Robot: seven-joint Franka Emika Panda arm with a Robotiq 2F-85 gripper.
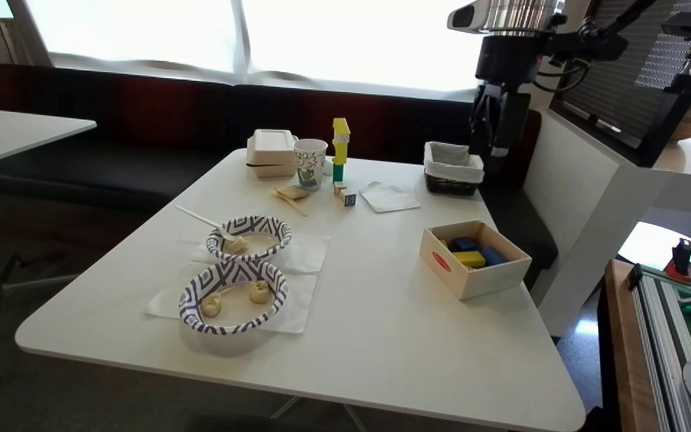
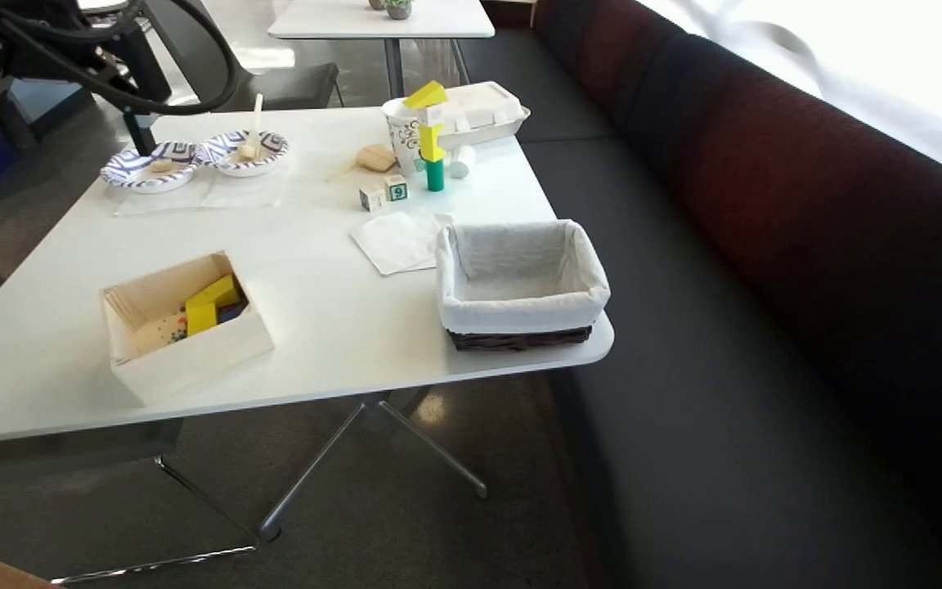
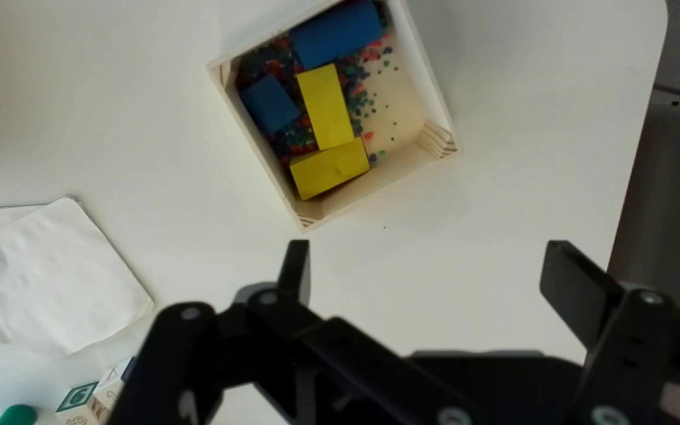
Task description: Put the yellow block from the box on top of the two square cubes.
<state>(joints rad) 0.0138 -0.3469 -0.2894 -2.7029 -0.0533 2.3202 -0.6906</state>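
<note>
The pale wooden box (image 1: 498, 279) stands on the table, open at the top. In the wrist view the box (image 3: 427, 77) holds two yellow blocks, one long yellow block (image 3: 325, 106) and another yellow block (image 3: 329, 168) touching its end near a corner. Yellow also shows in the box in an exterior view (image 2: 201, 317). Two small letter cubes (image 2: 372, 198) (image 2: 396, 187) sit side by side on the table; they show partly at the wrist view's lower left (image 3: 80, 404). My gripper (image 3: 428, 254) is open and empty, above the table; the box lies beyond its fingertips.
Blue blocks (image 3: 269, 103) share the box. Beside the cubes stand a yellow-and-green stack (image 1: 339, 147), a paper cup (image 1: 309, 162) and napkins (image 1: 390, 197). A lined basket (image 2: 524, 315), a takeout container (image 1: 272, 150) and two patterned bowls (image 1: 234, 327) (image 1: 279, 225) are on the table.
</note>
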